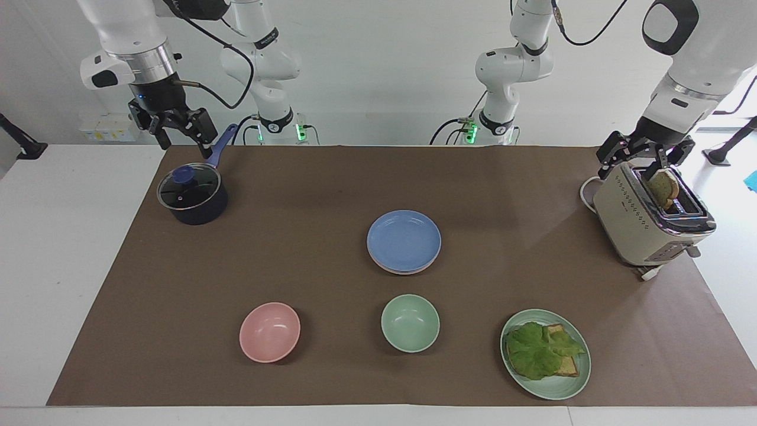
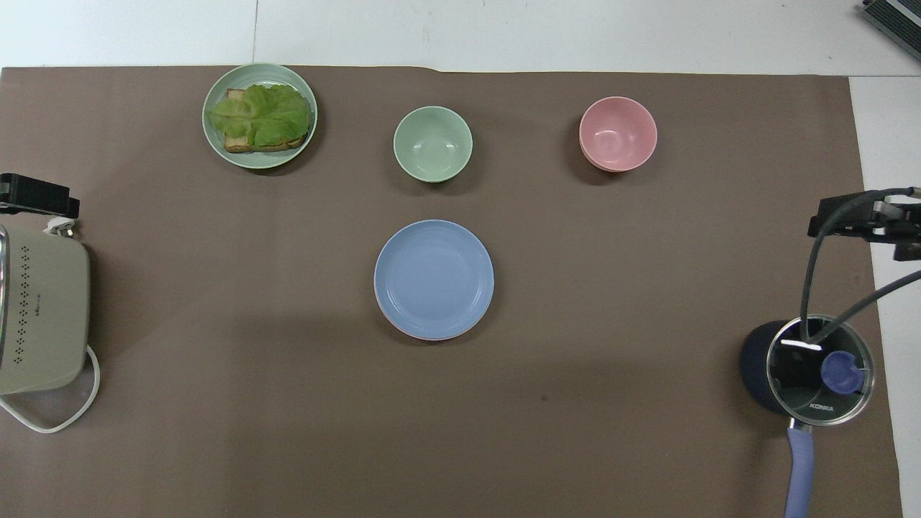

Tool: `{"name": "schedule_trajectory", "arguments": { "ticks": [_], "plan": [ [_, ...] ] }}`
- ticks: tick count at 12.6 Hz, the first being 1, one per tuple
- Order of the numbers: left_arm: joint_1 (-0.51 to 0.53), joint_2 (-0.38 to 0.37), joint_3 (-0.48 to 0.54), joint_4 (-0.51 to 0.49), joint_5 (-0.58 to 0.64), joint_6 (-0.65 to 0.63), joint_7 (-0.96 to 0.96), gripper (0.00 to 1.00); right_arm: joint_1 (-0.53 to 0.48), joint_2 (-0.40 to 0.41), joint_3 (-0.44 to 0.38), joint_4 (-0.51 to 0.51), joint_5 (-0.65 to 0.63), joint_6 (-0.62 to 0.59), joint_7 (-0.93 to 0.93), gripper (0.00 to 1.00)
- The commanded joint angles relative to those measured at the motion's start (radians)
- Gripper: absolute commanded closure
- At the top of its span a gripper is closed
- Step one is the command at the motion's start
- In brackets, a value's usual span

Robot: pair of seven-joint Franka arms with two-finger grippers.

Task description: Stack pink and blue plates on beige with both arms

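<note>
The blue plate (image 1: 404,239) sits on the pink plate (image 1: 402,270). Both are well away from the open, empty right claw (image 1: 175,134) and the open left claw (image 1: 641,157) over the toaster (image 1: 644,222). Keep both claws clear.

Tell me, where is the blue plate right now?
The blue plate sits in the middle of the brown mat, on top of the plate stack. The green bowl is its closest neighbour, a little farther from the robots.

Blue plate (image 1: 404,239), pink bowl (image 1: 269,331), green bowl (image 1: 410,322), brown mat (image 1: 295,236)
</note>
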State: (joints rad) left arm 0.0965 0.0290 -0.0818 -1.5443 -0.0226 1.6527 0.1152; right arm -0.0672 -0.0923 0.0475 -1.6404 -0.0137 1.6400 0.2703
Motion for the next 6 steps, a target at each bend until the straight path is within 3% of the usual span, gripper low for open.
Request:
{"name": "schedule_trajectory", "arguments": {
  "ticks": [1,6],
  "plan": [
    [-0.001,-0.006,0.001,-0.004,0.018,-0.011,-0.003,0.0,-0.009,-0.024,0.011,-0.023,-0.002,-0.014,-0.048,0.0],
    [-0.001,-0.006,0.001,-0.004,0.018,-0.011,-0.003,0.0,-0.014,-0.023,0.009,-0.021,0.0,-0.046,-0.071,0.0]
  ]
}}
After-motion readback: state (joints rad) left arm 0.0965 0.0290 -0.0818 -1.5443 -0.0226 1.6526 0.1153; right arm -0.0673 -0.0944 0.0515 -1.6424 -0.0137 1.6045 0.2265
